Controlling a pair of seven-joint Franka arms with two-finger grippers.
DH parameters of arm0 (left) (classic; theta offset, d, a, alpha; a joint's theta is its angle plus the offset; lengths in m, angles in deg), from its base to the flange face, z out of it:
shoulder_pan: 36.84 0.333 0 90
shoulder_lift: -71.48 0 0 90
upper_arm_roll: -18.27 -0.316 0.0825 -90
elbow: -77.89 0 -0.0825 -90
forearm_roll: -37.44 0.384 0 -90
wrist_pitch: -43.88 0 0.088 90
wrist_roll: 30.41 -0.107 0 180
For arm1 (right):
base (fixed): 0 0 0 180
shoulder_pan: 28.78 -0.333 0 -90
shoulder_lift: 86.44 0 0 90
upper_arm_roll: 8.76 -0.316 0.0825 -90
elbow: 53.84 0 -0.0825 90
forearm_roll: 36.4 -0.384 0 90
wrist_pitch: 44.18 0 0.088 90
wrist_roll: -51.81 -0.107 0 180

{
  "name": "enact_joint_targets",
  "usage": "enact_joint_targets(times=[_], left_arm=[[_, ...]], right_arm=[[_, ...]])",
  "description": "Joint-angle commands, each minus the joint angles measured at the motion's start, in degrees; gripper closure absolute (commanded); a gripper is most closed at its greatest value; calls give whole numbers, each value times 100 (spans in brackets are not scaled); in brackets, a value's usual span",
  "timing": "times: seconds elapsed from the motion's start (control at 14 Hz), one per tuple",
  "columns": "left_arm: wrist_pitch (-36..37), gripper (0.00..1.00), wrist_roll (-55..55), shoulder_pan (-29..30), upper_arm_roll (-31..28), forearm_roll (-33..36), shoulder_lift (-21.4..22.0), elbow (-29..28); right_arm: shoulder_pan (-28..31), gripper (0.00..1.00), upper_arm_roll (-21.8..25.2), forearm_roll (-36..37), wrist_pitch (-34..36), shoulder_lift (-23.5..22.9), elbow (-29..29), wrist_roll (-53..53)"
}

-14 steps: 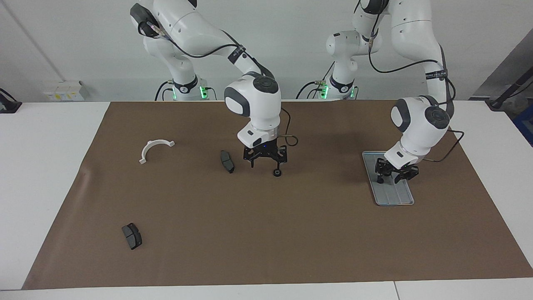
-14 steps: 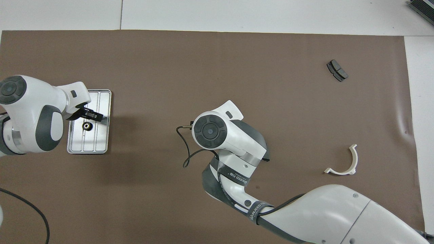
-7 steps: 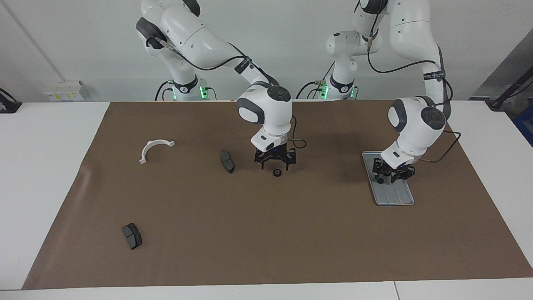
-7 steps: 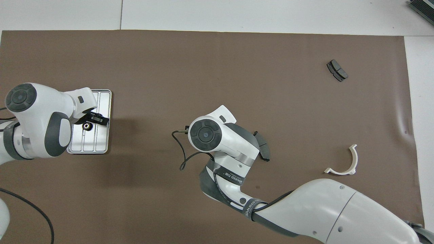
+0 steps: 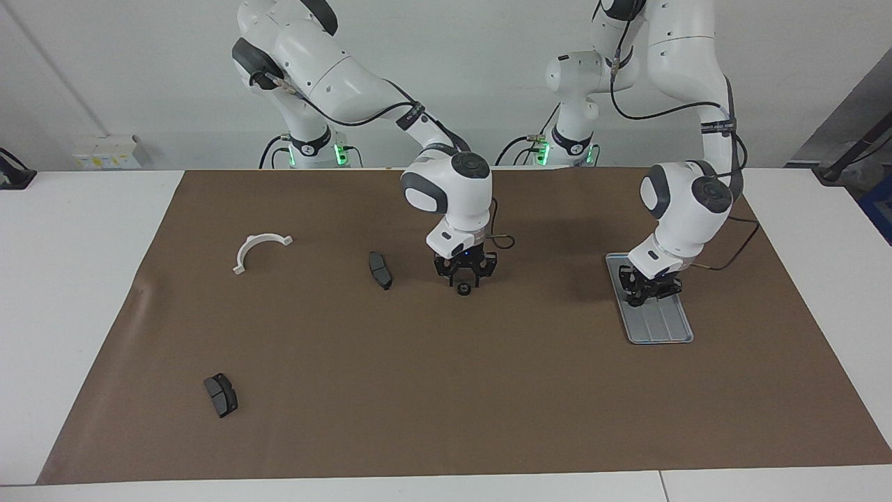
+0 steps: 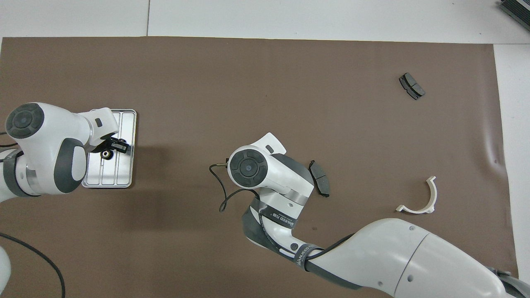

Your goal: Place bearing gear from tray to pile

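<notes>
Left gripper closed on gear in tray (for lifting); right gripper over placed gear, grip indeterminate.

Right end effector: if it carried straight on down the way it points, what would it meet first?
Most likely the small black gear on the brown mat; the right end effector hangs just above it. Depth is hard to judge.

The tray, a flat silver-grey grooved rectangle with a raised rim, lies on the brown mat toward the left arm's end. One small black gear sits on the tray. Another gear lies mid-mat beside a dark pad.
</notes>
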Motion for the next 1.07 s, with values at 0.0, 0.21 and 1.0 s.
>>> enact_joint_targets(times=[0.0,0.21,1.0], left_arm=[[-120,100,-49,-43,-73,69,59,-135],[151,100,-5,-43,-73,43,-11,232],[522,100,3567,-1420,-46,17,-82,744]], right_arm=[[87,40,-104,188,-50,-47,-30,-23],[87,83,-104,197,-50,-38,-56,-31],[692,100,149,-828,662,1252,67,1071]])
